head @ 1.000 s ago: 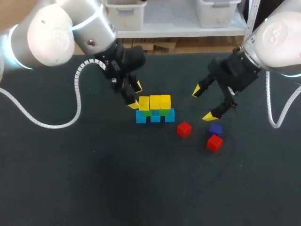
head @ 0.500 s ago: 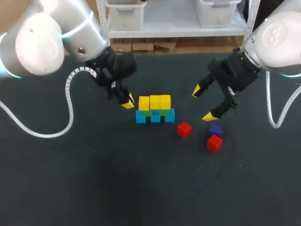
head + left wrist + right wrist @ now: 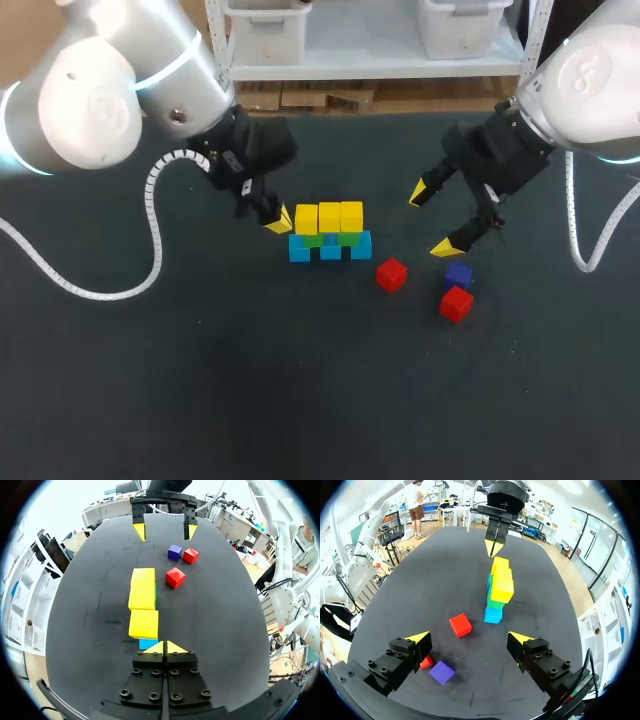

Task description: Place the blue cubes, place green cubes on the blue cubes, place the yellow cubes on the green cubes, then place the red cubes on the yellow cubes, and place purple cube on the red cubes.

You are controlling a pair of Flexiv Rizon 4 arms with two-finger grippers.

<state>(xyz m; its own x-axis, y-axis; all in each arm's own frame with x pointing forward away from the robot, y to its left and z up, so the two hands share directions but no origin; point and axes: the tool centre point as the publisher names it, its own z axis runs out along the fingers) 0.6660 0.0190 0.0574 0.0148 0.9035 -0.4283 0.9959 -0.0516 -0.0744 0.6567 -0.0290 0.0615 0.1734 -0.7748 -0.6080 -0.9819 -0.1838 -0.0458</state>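
A three-layer wall stands mid-table: blue cubes at the bottom, green cubes on them, and three yellow cubes on top. My left gripper is shut and empty, just left of the wall's end; in its wrist view the gripper points along the yellow row. One red cube lies right of the wall. A second red cube and the purple cube lie further right. My right gripper hangs open above them, and the near red cube lies ahead of its fingers.
The dark table has free room in front of and to the left of the wall. The white cable of my left arm loops over the table's left part. The second red cube and the purple cube lie beside one right finger.
My left gripper has shut its fingers, drawn away from the wall's left end, then come back close to it. The right arm and the cubes have not moved.
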